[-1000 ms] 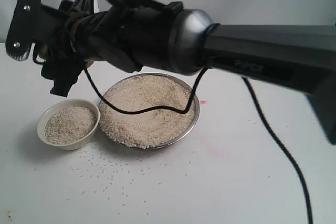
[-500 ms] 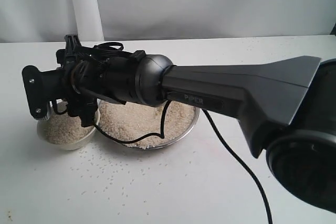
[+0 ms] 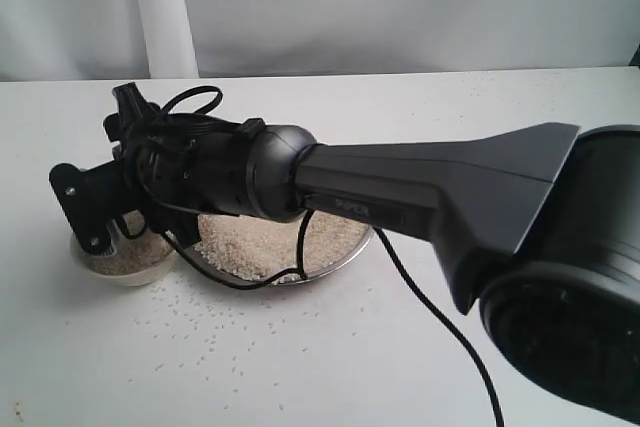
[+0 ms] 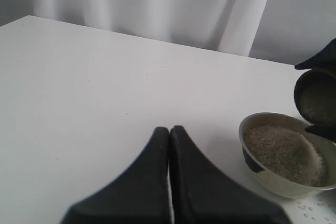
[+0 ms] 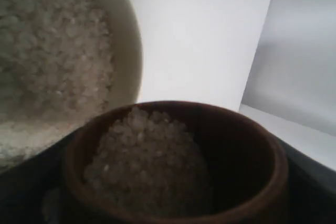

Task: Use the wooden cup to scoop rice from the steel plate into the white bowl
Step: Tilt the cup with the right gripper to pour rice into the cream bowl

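The exterior camera stands a little above the table (image 3: 300,367) and faces the white backdrop (image 3: 400,7), with the right arm (image 3: 420,187) very near its lens. The left wrist camera looks low across the table. The right wrist camera is very close to the wooden cup (image 5: 241,129). All three views share the white bowl (image 3: 125,269) (image 4: 262,174) (image 5: 128,51)

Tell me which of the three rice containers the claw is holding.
The wooden cup, small and brown, held up over the white bowl; that bowl and the steel plate sit on the table.
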`<state>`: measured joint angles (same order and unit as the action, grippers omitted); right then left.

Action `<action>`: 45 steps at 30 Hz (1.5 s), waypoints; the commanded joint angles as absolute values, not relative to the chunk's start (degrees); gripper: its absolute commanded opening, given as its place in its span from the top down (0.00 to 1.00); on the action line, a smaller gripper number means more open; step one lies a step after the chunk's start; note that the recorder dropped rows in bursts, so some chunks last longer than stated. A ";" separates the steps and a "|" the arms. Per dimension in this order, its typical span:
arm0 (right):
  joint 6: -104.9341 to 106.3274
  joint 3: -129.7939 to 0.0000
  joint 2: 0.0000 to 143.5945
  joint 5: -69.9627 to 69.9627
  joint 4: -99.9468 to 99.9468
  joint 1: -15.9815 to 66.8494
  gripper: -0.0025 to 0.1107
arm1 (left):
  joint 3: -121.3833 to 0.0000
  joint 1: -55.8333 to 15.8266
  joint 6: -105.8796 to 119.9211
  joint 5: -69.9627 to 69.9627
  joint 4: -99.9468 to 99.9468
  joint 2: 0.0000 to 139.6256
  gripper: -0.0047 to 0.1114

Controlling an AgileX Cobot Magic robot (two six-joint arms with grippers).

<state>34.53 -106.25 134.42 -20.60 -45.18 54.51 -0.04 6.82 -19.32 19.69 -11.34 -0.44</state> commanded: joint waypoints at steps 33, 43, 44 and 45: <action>36.06 -106.76 135.19 -23.29 -65.60 56.65 0.98 | 0.00 6.76 -19.45 19.31 -11.06 0.00 0.96; 36.06 -106.76 136.36 -24.91 -72.30 57.84 0.98 | 0.00 6.76 -19.45 19.31 -11.06 0.00 0.96; 36.06 -106.76 136.36 -25.13 -73.55 58.07 0.98 | 0.00 6.76 -19.45 19.31 -11.06 0.00 0.96; 36.06 -106.76 136.36 -25.26 -74.22 58.24 0.98 | 0.00 6.76 -19.45 19.31 -11.06 0.00 0.96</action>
